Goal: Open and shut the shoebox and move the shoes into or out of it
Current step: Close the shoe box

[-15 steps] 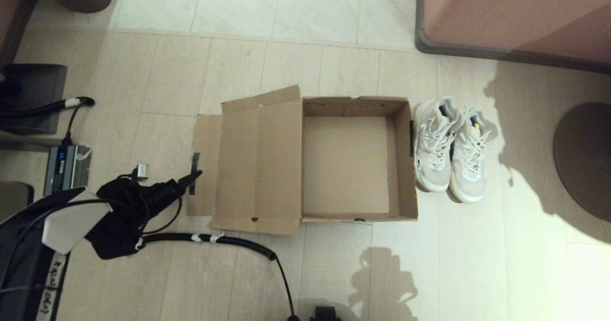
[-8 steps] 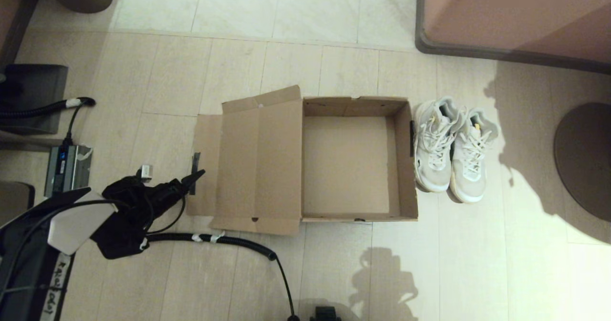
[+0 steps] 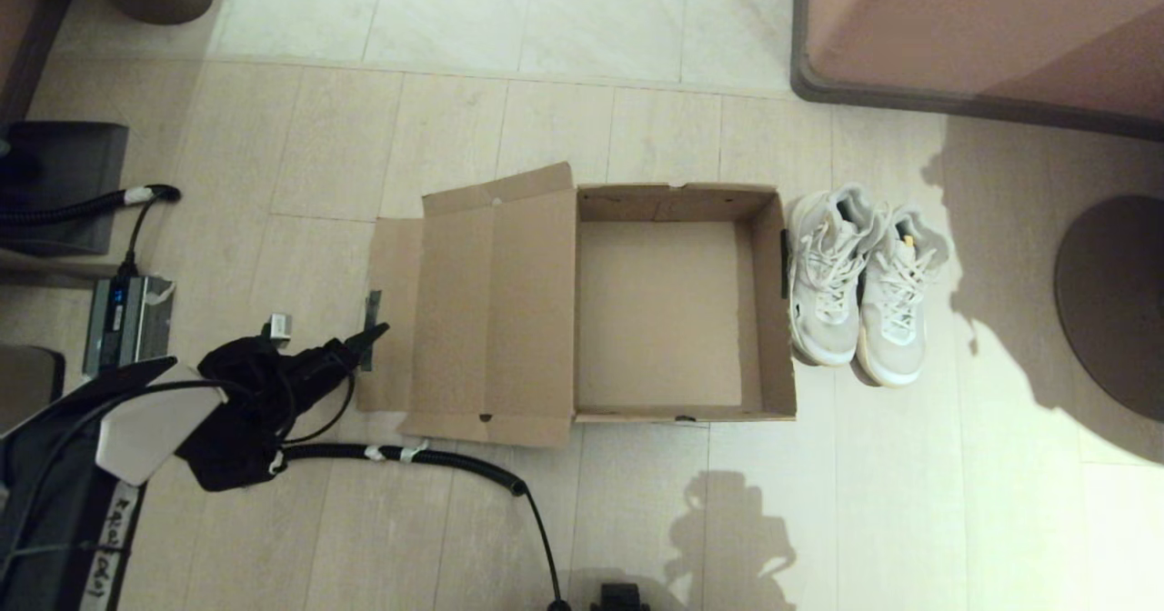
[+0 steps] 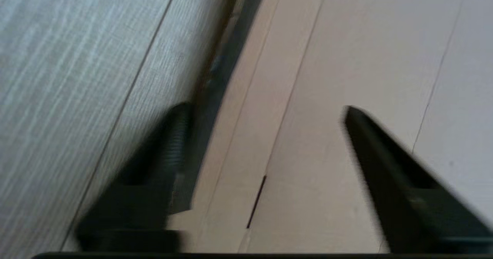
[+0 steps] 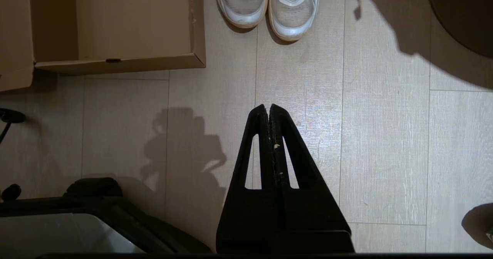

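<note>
The brown shoebox (image 3: pixel 771 320) stands open and empty on the floor, its lid (image 3: pixel 491 311) folded flat out to the left. The two white sneakers (image 3: pixel 855 284) sit side by side on the floor just right of the box, toes toward me. My left gripper (image 3: pixel 371 334) is open at the lid's outer flap, next to a black tape strip (image 3: pixel 371 306). In the left wrist view, the left gripper (image 4: pixel 265 110) spans the flap's edge (image 4: pixel 327 78). My right gripper (image 5: pixel 268 106) is shut and empty above bare floor, short of the shoes (image 5: pixel 267 0) and the box (image 5: pixel 196 27).
A black corrugated hose (image 3: pixel 409 456) runs along the floor in front of the lid. A grey power unit (image 3: pixel 123 320) and a dark block (image 3: pixel 55 184) sit at the left. Pink furniture (image 3: pixel 982 29) fills the far right, with a round dark base (image 3: pixel 1114 302) beside the shoes.
My left arm has crept slightly to the right toward the lid's flap. The box, the lid and the shoes have not moved.
</note>
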Motion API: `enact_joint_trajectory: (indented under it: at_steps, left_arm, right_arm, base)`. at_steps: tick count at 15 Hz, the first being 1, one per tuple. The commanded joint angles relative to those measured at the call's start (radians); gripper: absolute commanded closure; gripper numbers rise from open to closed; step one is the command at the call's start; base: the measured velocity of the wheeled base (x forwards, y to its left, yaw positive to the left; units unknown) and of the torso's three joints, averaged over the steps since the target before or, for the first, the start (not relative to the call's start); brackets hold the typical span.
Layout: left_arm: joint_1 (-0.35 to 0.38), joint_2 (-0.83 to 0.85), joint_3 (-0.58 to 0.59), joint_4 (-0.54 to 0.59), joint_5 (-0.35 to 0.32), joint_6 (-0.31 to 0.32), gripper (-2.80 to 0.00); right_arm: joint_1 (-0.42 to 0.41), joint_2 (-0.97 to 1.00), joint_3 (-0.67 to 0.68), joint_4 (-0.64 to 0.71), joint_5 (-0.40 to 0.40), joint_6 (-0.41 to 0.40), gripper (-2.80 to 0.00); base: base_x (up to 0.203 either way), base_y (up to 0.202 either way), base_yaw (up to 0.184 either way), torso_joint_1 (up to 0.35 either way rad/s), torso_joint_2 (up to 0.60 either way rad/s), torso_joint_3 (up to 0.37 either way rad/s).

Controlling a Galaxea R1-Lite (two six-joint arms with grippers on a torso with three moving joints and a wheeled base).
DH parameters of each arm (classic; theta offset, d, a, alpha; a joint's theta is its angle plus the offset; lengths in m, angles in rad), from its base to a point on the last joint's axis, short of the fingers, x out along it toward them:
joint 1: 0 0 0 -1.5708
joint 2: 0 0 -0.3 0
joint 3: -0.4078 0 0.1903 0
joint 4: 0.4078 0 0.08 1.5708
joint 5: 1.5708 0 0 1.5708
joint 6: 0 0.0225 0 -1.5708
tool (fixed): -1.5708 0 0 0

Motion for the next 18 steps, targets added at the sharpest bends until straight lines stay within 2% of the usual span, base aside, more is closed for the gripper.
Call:
enact_joint_trajectory:
  at_steps: [1,6,8,10,12,15,18]
  left_arm:
    - [0.001,0.016,-0.004,-0.01,-0.005,-0.003,0.0]
    - [0.001,0.037,-0.017,-0.009,-0.013,-0.002,0.0]
    - [-0.001,0.031,-0.015,-0.007,-0.013,-0.002,0.0]
    - [0.001,0.02,-0.013,-0.001,-0.013,-0.002,0.0]
    - [0.001,0.006,-0.009,0.013,-0.013,0.004,0.0]
    - [0.008,-0.026,0.009,0.014,-0.013,0.004,0.0]
    - [0.019,-0.079,0.064,0.014,-0.013,0.016,0.0]
  right_arm:
    - [0.0,0.001,0.0,0.0,0.0,0.001,0.0]
    - [0.0,0.001,0.0,0.0,0.0,0.0,0.0]
    - [0.0,0.001,-0.007,-0.002,-0.005,-0.03,0.0]
    - [0.0,0.043,-0.131,0.05,0.001,-0.032,0.0]
    - [0.0,0.205,-0.308,0.1,0.006,0.036,0.0]
    - [0.0,0.61,-0.584,0.13,0.009,0.156,0.0]
    - [0.002,1.009,-0.711,0.045,0.01,0.185,0.0]
  base:
    - [0.0,0.0,0.0,0.0,0.0,0.0]
    - [0.0,0.0,0.0,0.0,0.0,0.0]
    - [0.0,0.0,0.0,0.0,0.0,0.0]
    - [0.0,0.0,0.0,0.0,0.0,0.0]
    - [0.0,0.0,0.0,0.0,0.0,0.0]
    - [0.0,0.0,0.0,0.0,0.0,0.0]
    - [0.0,0.0,0.0,0.0,0.0,0.0]
